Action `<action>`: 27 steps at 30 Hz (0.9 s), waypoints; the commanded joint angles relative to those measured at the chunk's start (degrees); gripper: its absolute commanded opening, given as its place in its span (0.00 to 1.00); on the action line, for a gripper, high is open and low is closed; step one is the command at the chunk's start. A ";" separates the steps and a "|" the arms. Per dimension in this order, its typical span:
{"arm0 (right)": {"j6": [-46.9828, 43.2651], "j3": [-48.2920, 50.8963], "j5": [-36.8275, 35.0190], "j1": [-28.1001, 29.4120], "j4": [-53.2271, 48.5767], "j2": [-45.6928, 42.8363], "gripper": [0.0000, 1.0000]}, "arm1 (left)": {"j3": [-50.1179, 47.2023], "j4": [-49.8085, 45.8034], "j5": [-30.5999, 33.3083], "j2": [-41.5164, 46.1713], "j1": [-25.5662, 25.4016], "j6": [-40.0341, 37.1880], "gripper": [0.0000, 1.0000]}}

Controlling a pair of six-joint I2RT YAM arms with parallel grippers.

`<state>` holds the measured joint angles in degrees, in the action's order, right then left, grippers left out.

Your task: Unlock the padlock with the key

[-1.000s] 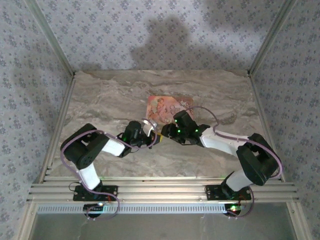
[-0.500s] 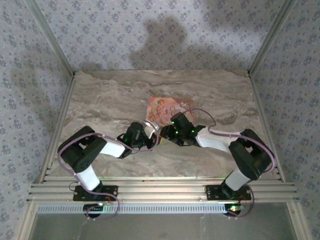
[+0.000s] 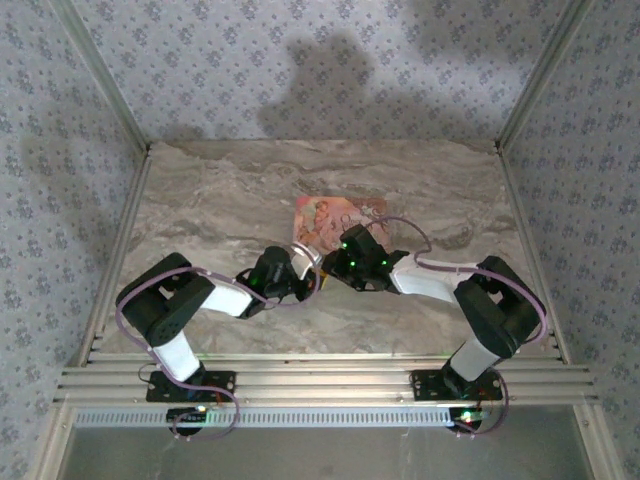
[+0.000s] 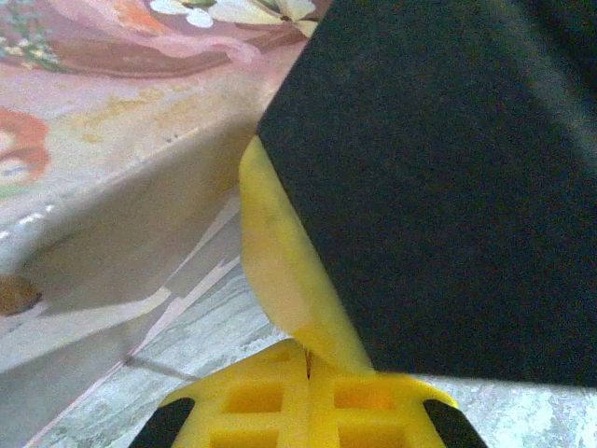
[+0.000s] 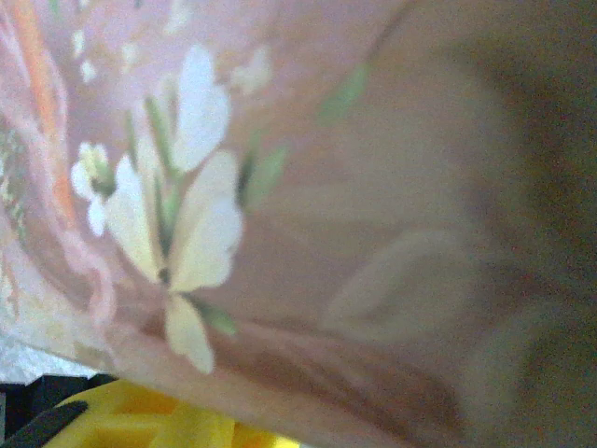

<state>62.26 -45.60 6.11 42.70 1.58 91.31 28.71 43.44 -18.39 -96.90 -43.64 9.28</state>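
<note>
Left gripper [image 4: 308, 371], fingers pressed together, crowds right gripper [image 3: 333, 268] (spread cannot be told) at the near edge of the pink box [image 3: 340, 214]; they may collide or shove it.

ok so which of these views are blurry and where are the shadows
Right wrist: soft all over, the pink flowery box too close to focus, its right side sunk in dark shadow. Left wrist: the black block near the lens is blurred and featureless. Top external: sharp and evenly lit, with soft dark shadows on the back wall.
</note>
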 commanded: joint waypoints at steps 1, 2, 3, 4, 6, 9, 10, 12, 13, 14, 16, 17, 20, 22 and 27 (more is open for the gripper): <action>1.35 -0.89 -3.05 0.41 0.35 0.01 0.38 | 0.48 2.03 -1.18 1.10 -0.63 0.75 0.00; 1.54 -0.88 -3.31 0.37 0.47 0.11 0.37 | 0.32 2.55 -1.44 1.10 -0.56 1.14 0.00; 1.62 -0.89 -3.45 0.49 0.52 0.10 0.34 | 0.30 2.99 -1.67 1.02 -0.57 1.52 0.00; 1.70 -0.87 -3.65 0.46 0.65 0.10 0.30 | 0.31 3.37 -1.84 0.93 -0.52 1.87 0.00; 1.76 -0.89 -3.73 0.55 0.68 0.01 0.22 | 0.21 3.74 -2.02 0.84 -0.66 2.06 0.00; 1.91 -0.93 -3.74 0.64 0.40 -0.49 0.09 | 0.12 4.02 -1.66 0.78 -0.83 1.58 0.00; 2.14 -0.93 -3.73 0.72 0.30 -0.75 0.05 | 0.03 4.01 -1.43 0.84 -0.93 1.13 0.00; 2.68 -1.17 -3.47 0.78 -0.45 -1.25 0.00 | 0.03 3.86 -0.82 0.97 -1.31 0.04 0.00; 3.19 -1.30 -3.25 0.72 -0.90 -1.56 0.00 | 0.09 3.66 -0.28 1.23 -1.66 -0.73 0.00; 3.58 -1.57 -2.93 0.70 -1.50 -1.82 0.00 | 0.12 3.30 0.59 1.59 -2.09 -1.70 0.00; 3.96 -2.56 -2.48 0.55 -3.68 -2.39 0.00 | 0.67 1.22 2.84 2.59 -3.54 -4.49 0.00; 3.95 -3.18 -2.23 0.50 -4.91 -2.59 0.00 | 1.16 -0.47 4.64 3.21 -4.48 -6.42 0.00; 3.79 -4.66 -0.88 0.20 -7.21 -2.97 0.00 | 2.64 -4.46 9.52 4.41 -6.98 -11.26 0.00; 3.37 -5.68 -0.48 0.14 -9.21 -2.89 0.00 | 3.18 -6.31 12.93 5.00 -8.18 -13.50 0.00; 3.57 -6.08 0.03 0.01 -10.87 -2.23 0.00 | 6.24 -13.78 25.70 5.36 -13.83 -22.02 0.00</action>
<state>65.43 -49.06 5.96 42.17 -8.10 89.56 31.18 35.14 -0.49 -92.36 -52.40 0.49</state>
